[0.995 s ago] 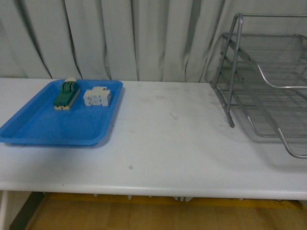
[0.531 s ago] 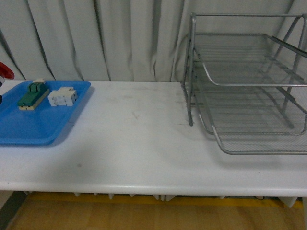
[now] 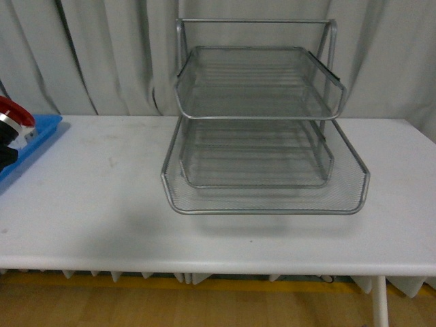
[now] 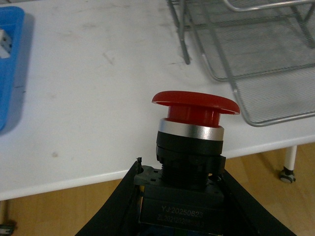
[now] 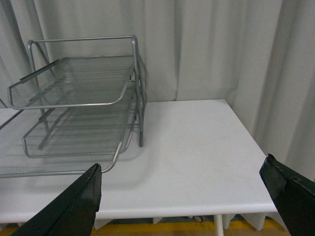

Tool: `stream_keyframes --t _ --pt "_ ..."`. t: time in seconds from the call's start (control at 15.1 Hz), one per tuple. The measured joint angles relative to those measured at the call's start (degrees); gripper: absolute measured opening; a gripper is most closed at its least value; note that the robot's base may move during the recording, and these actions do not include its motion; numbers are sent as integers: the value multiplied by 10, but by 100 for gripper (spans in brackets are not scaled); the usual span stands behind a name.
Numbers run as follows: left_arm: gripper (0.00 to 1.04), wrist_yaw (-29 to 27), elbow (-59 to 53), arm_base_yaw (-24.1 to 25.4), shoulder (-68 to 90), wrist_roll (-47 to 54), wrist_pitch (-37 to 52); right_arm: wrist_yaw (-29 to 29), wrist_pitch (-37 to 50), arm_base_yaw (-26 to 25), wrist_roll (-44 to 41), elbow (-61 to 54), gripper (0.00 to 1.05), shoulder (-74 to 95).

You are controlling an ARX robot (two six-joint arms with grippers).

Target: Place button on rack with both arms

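Left wrist view, left fingers clamped on the dark body of the button, red cap uppermost, held above the white bench, rack well apart, blue tray on the opposite side, right wrist view, right fingers spread wide, rack standing on the bench nearby.

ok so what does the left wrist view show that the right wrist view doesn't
Only the left wrist view: the red-capped push-button switch with silver collar, clamped in the left gripper, and the flat blue plastic tray. Only the right wrist view: the right gripper, open and empty, and the pale curtain. Both: the silver wire-mesh rack and the white table.
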Motion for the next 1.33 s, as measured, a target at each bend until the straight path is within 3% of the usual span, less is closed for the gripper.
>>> stream_keyframes --t 0.2,0.33,0.53,0.73,1.33 --pt "37 -13 45 -47 33 -24 21 0 0 0 0 0 98 0" --pt "37 -38 115 -120 95 -31 44 0 0 0 0 0 98 0" --pt "37 -31 235 -215 236 -45 50 0 0 0 0 0 98 0" --pt "36 -39 348 -273 369 -19 14 0 0 0 0 0 98 0" --pt "36 -48 616 -237 617 1 -171 0 0 0 0 0 98 0"
